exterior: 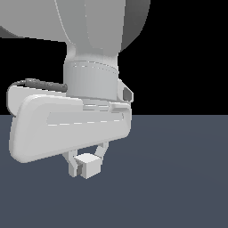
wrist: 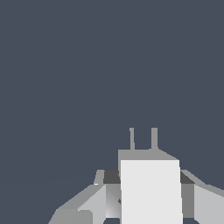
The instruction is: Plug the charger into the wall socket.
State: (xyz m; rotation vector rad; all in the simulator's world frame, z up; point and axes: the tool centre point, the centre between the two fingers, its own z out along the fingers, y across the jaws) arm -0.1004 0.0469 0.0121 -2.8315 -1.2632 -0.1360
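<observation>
One gripper (exterior: 85, 164) dominates the exterior view, its jaws clenched on the charger (exterior: 90, 164), an off-white cube held between the fingers (exterior: 72, 168) above the dark grey floor (exterior: 178, 178). It hangs at about seven o'clock from the frame's centre, beneath the arm (exterior: 91, 80). The wrist view shows the charger (wrist: 151, 192) with two prongs (wrist: 143, 138) projecting from its far end. No socket shows in either view.

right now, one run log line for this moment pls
phase: carry | gripper: shut on charger | charger: between the fingers, two prongs showing in wrist view | wall socket: not in view | surface: bare dark grey
</observation>
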